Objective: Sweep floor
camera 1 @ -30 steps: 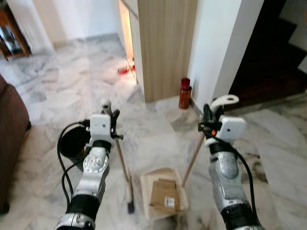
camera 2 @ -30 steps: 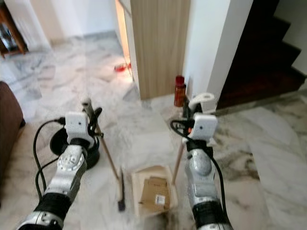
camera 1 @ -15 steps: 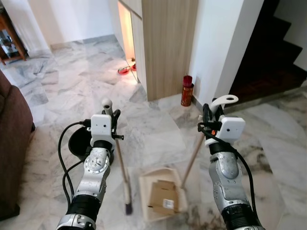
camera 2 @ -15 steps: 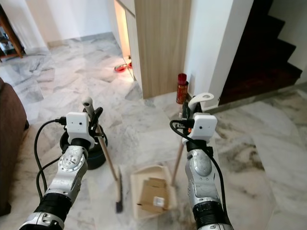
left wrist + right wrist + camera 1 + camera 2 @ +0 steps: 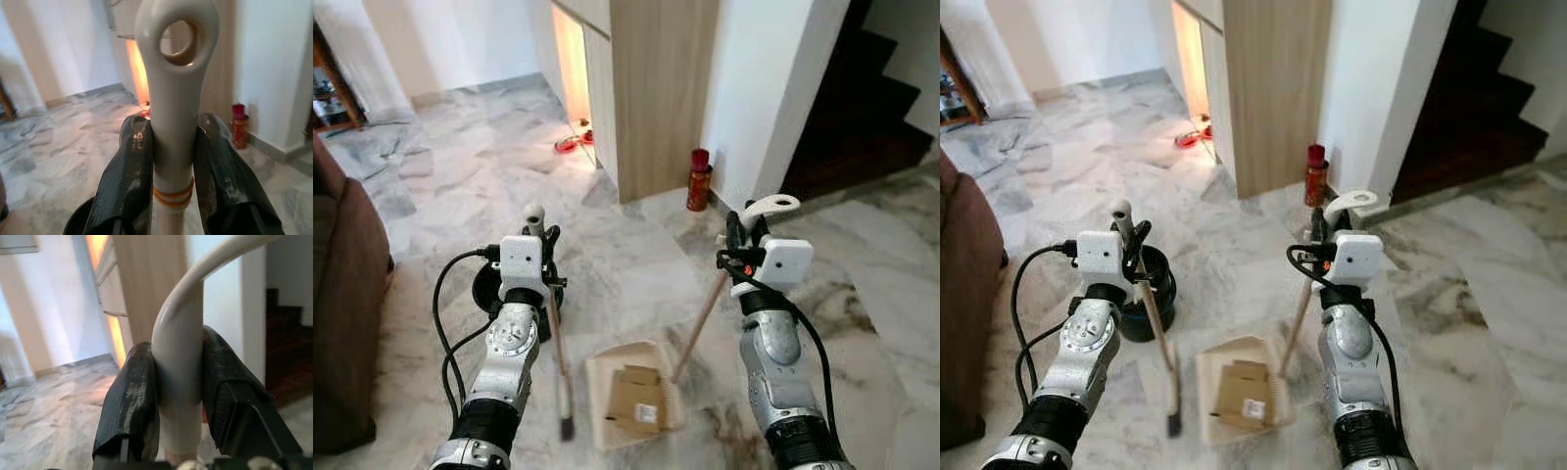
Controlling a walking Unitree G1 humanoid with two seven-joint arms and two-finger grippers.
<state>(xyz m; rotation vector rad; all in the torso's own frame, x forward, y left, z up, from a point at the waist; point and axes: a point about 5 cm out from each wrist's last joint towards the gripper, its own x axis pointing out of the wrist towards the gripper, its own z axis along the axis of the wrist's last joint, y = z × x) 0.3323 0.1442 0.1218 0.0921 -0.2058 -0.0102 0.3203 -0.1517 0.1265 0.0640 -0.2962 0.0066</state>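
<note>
The left gripper (image 5: 171,161) clamps the cream handle of a broom (image 5: 556,343), whose dark bristle head rests on the marble floor (image 5: 626,264). The right gripper (image 5: 178,396) clamps the curved handle of a dustpan (image 5: 631,392), lying just beside the broom head and holding what look like cardboard scraps (image 5: 634,399). A black bin (image 5: 1151,299) stands behind the left arm.

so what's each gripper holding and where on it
Left gripper grips the broom near its handle top; right gripper grips the dustpan by its handle's top.
</note>
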